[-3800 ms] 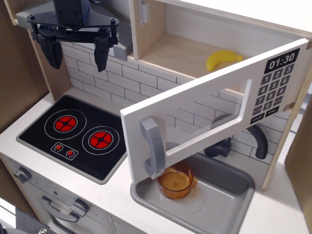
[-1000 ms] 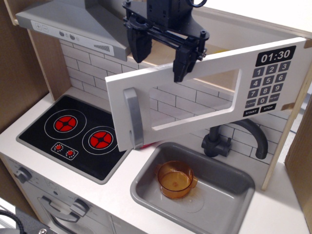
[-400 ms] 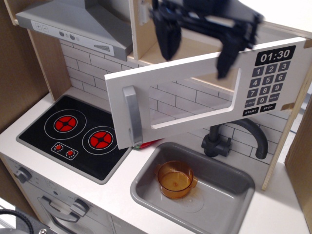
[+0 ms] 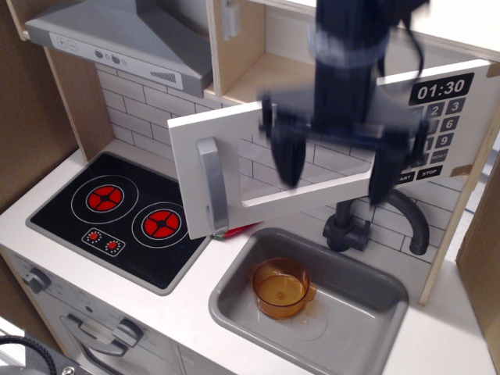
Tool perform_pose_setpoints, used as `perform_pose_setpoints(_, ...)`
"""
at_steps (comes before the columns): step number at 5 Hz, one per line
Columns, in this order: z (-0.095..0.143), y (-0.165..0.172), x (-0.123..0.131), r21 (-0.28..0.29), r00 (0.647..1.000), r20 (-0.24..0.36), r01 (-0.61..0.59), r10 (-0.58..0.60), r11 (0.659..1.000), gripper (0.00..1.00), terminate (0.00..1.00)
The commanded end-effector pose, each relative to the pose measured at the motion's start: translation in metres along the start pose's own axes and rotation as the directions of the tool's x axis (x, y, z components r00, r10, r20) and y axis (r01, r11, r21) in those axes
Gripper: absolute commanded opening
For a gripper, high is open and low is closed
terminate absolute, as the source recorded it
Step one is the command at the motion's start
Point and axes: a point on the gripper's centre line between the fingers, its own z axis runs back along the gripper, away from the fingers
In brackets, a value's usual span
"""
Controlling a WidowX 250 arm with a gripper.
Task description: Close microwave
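The microwave is a pale wooden box above the counter. Its wide white door stands part open, swung out over the sink, with a grey bar handle, a clear window and a black clock and keypad. My black gripper is blurred with motion. It hangs in front of the door's window, fingers spread wide and pointing down, holding nothing. It hides the middle of the door and the microwave's inside.
A grey range hood is at upper left. A black two-burner hob lies on the counter. The grey sink holds an orange cup. A dark tap stands behind it. A little red shows under the door's lower left corner.
The door has swung partway toward the box since the earliest frame and has held still for the last second. My gripper came from the hood, level across to the front of the window.
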Motion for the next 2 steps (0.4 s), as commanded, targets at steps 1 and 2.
perform_pose_setpoints(1, -0.043, 0.009, 0.003, -0.015, 0.995, -0.025, -0.096, 0.095, 0.995, 1.00, 0.00)
perform_pose_setpoints(2, -0.049, 0.023, 0.011, 0.007, 0.997, 0.037, -0.069, 0.069, 0.998, 1.00, 0.00)
